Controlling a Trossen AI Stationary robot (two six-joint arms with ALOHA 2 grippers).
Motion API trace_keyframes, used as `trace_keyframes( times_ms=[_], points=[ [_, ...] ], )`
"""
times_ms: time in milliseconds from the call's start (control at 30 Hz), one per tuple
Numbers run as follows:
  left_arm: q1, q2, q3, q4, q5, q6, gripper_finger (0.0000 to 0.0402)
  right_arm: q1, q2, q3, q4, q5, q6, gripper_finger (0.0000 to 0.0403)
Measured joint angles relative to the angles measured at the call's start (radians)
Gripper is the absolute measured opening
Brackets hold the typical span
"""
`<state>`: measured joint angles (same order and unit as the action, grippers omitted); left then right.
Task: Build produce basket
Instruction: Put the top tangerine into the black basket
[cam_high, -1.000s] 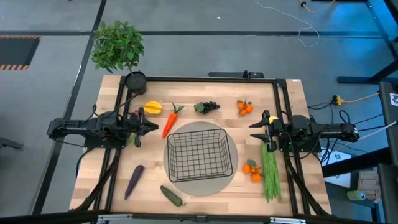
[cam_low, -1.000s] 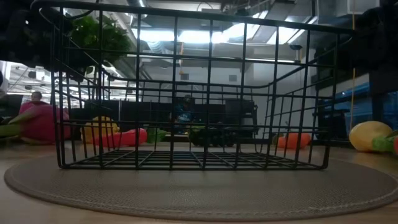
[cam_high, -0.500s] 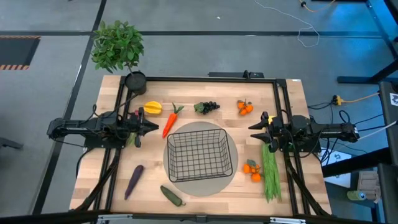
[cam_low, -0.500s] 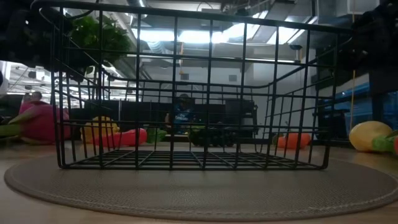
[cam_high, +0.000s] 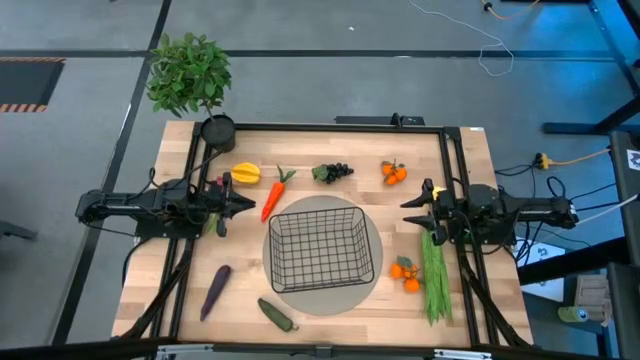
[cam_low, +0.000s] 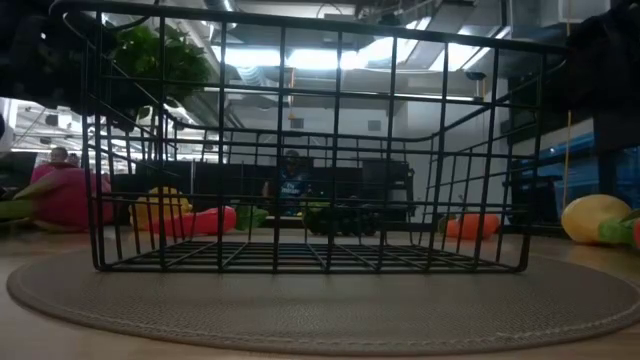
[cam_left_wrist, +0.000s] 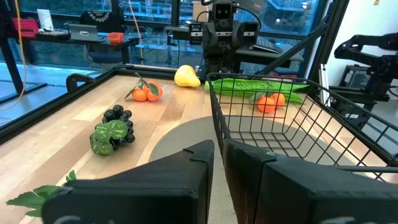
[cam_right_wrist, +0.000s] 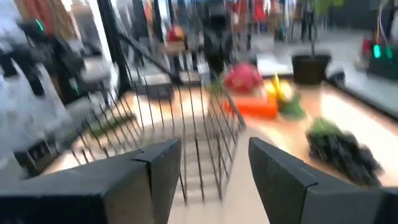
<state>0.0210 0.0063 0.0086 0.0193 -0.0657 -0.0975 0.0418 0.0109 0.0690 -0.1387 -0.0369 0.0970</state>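
Basket (cam_high: 322, 248) sits empty on the round grey mat (cam_high: 290, 297) at mid-table, nothing inside its wire grid. Both arms hover level over the table edges: the left gripper (cam_high: 236, 204) at nine o'clock of the basket, fingers nearly pressed together, holding nothing; the right gripper (cam_high: 412, 213) at three o'clock, fingers spread. Around the mat lie the beans (cam_high: 435, 277) at four o'clock, eggplant (cam_high: 215, 290) at eight, carrot (cam_high: 273, 194) at eleven, cucumber (cam_high: 277, 314) at seven, pepper (cam_high: 246, 174), grapes (cam_high: 334, 172) at twelve, and tangerines (cam_high: 394, 173) at one.
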Motion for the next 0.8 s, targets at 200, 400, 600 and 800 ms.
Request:
trace_keyframes(
  times_ms=[200, 400, 600, 800],
  points=[
    [0.000, 0.000, 0.000, 0.000, 0.000, 0.001, 0.0030, 0.001, -0.009, 0.096, -0.192, 0.088, 0.024, 0.0187],
    [0.000, 0.000, 0.000, 0.007, -0.004, 0.137, 0.0030, 0.000, -0.009, 0.089, -0.025, 0.056, 0.015, 0.0187],
    [0.000, 0.000, 0.000, 0.181, -0.006, 0.105, 0.0030, 0.001, -0.009, 0.089, 0.149, -0.017, 0.001, 0.0187],
    [0.000, 0.000, 0.000, 0.322, -0.062, 0.240, 0.0030, 0.000, -0.008, 0.088, 0.223, -0.016, 0.004, 0.0187]
  ],
)
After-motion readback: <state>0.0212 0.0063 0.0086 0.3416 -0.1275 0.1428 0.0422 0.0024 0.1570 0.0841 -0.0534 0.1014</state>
